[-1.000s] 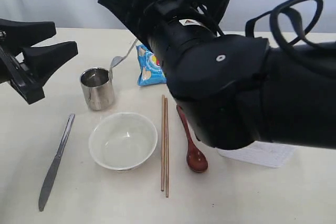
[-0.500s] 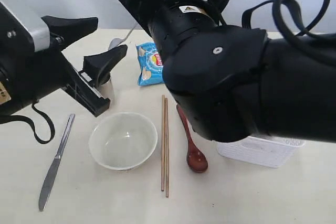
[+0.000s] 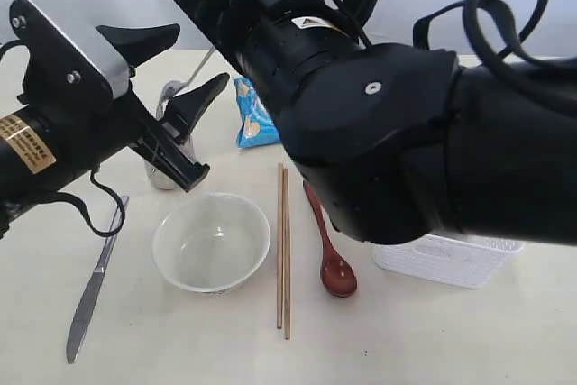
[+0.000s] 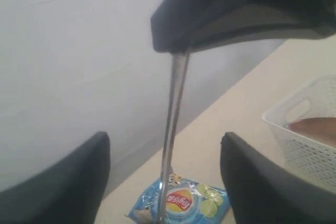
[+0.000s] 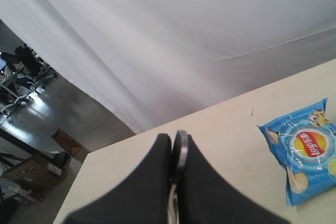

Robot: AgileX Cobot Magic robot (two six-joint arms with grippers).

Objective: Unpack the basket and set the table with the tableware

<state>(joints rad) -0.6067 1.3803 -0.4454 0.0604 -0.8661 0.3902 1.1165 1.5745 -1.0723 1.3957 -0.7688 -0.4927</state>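
My right gripper (image 3: 194, 2) (image 5: 173, 145) is shut on the steel spoon (image 3: 202, 62) (image 4: 172, 124), which hangs above the table (image 3: 451, 340). The open left gripper (image 3: 202, 53) (image 4: 164, 140) has a finger on each side of the spoon's handle without touching it. On the table lie the white bowl (image 3: 212, 241), two chopsticks (image 3: 282, 250), the dark wooden spoon (image 3: 330, 254) and the steel knife (image 3: 90, 286). The steel cup (image 3: 160, 173) is mostly hidden behind my left arm. The white basket (image 3: 451, 261) (image 4: 310, 145) still holds the brown plate (image 4: 317, 127).
A blue crisp packet (image 3: 252, 116) (image 4: 184, 203) (image 5: 304, 150) lies on the table under the steel spoon. The bulky right arm (image 3: 406, 132) covers the middle and right of the exterior view. A white curtain hangs behind the table's far edge.
My left gripper has moved in from the left until its open fingers stand on either side of the steel spoon. The right gripper and spoon shifted slightly left.
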